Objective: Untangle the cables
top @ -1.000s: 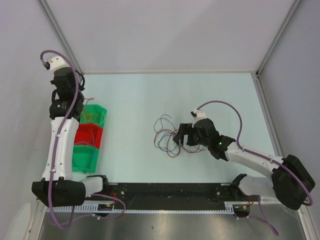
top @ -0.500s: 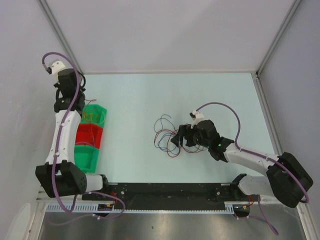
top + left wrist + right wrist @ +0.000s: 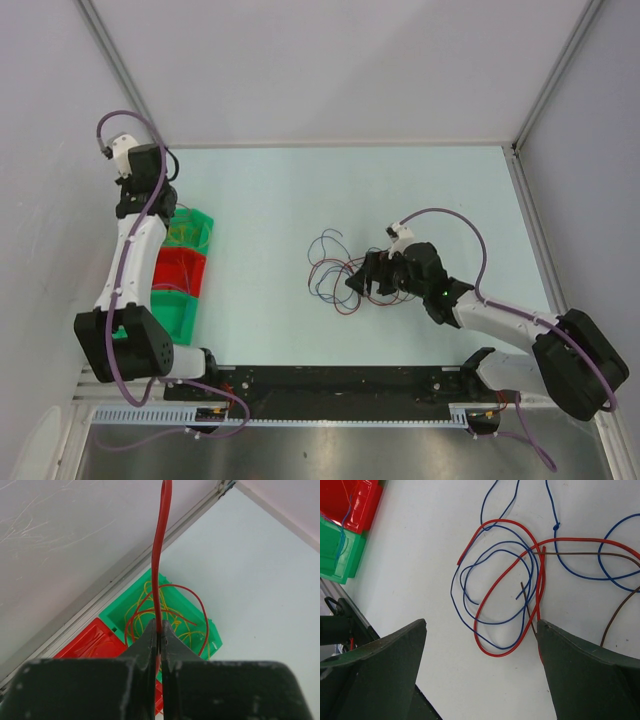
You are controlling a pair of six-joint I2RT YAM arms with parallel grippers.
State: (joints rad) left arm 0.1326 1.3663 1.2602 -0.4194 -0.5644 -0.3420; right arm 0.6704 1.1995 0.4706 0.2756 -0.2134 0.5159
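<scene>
Pale green table (image 3: 260, 200) enclosed by white walls. Along the left side sits a row of small bins: a green bin (image 3: 192, 230) at the far end, a red bin (image 3: 178, 272) in the middle, another green one (image 3: 168, 315) nearest the arm bases.

Left gripper (image 3: 159, 632): raised above the far green bin (image 3: 197, 605), jaws pressed together, pinching a single red wire (image 3: 159, 555). The wire runs up out of the wrist view and loops down into the bin, which also holds a nest of yellow wires (image 3: 150, 611).

Right gripper (image 3: 362, 280): low over the table centre, jaws spread wide, holding nothing. Below and between its fingers (image 3: 380, 675) lie the remaining cables (image 3: 510, 580), a loose tangle of red, blue and brown strands overlapping on the table surface, well apart from the bins.
</scene>
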